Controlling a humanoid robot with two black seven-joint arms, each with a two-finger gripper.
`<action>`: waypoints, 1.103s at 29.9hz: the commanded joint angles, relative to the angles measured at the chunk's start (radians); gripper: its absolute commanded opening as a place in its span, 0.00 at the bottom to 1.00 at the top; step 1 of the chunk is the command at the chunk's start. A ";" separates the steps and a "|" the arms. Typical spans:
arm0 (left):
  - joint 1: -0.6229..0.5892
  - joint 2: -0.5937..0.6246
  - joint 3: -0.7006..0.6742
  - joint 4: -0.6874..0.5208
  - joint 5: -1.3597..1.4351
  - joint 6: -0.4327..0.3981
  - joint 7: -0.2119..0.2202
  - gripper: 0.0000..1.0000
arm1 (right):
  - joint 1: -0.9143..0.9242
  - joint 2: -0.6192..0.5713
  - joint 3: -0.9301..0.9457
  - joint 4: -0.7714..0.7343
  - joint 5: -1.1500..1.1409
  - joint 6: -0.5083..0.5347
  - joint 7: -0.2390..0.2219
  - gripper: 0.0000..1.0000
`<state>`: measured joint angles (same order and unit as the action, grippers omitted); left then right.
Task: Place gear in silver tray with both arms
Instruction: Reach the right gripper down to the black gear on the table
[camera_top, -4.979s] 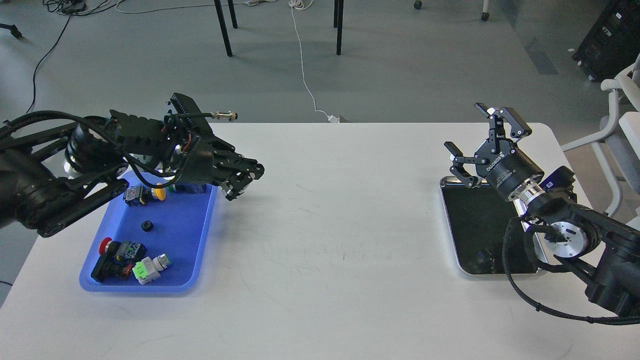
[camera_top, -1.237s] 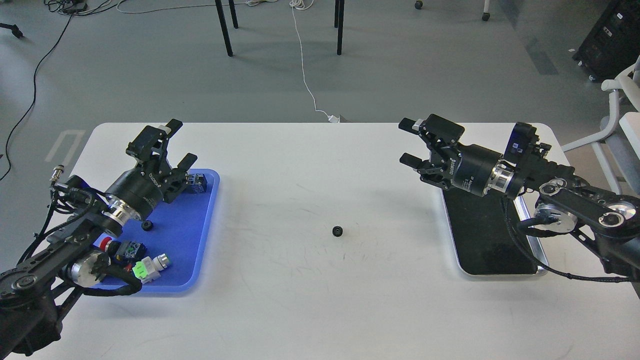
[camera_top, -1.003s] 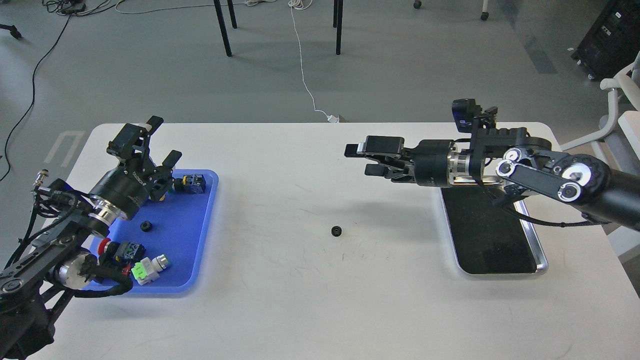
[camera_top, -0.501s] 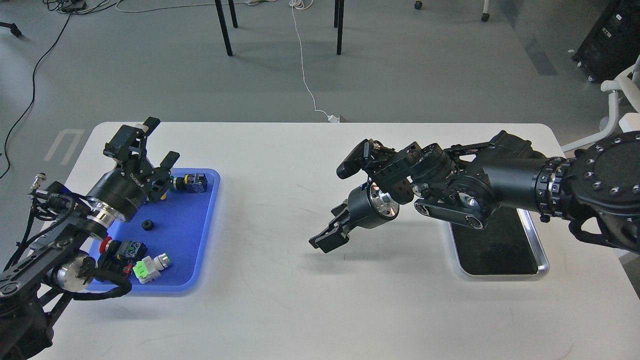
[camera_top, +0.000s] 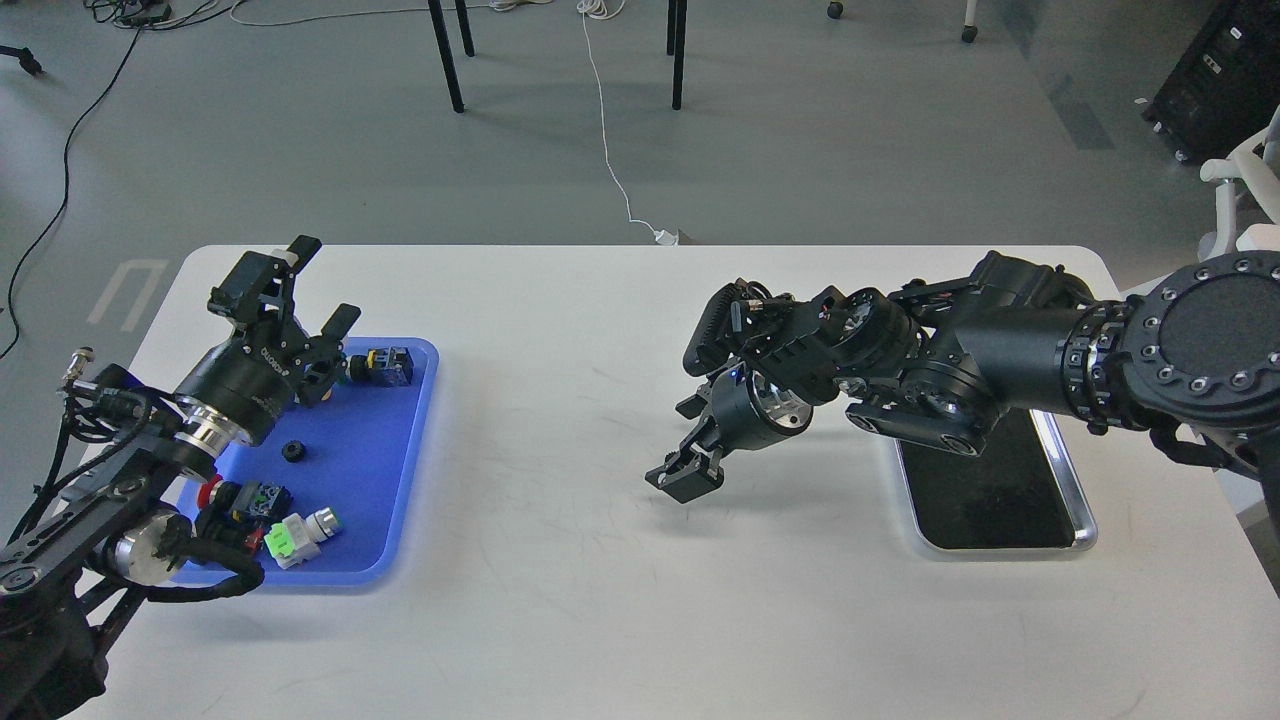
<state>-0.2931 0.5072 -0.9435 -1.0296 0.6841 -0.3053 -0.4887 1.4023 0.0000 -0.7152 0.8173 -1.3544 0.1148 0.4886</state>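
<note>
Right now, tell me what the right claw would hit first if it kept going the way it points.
The right claw points down and left at the white table; it would probably meet the bare tabletop first. No gear shows there now; the claw may hide it.

Both arms are matte black, built from chunky jointed segments. The right arm (camera_top: 1010, 345) shows a big round cap ringed with small screws, plus polished silver discs near its tool (camera_top: 690, 455). The left arm (camera_top: 120, 480) carries a silver wrist ring, white lettering on its tool (camera_top: 290, 290), and looped black cables.
</note>
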 joint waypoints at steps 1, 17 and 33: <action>0.000 -0.001 0.002 0.000 0.000 -0.002 0.000 0.98 | -0.011 0.000 -0.018 0.000 0.001 -0.009 0.000 0.85; 0.006 -0.002 0.000 0.000 0.000 0.000 0.000 0.98 | -0.077 0.000 -0.021 -0.064 0.008 -0.052 0.000 0.65; 0.006 -0.002 -0.001 0.000 0.000 -0.002 0.000 0.98 | -0.083 0.000 -0.021 -0.061 0.014 -0.076 0.000 0.54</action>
<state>-0.2862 0.5048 -0.9450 -1.0293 0.6841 -0.3067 -0.4887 1.3208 0.0001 -0.7357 0.7559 -1.3406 0.0383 0.4886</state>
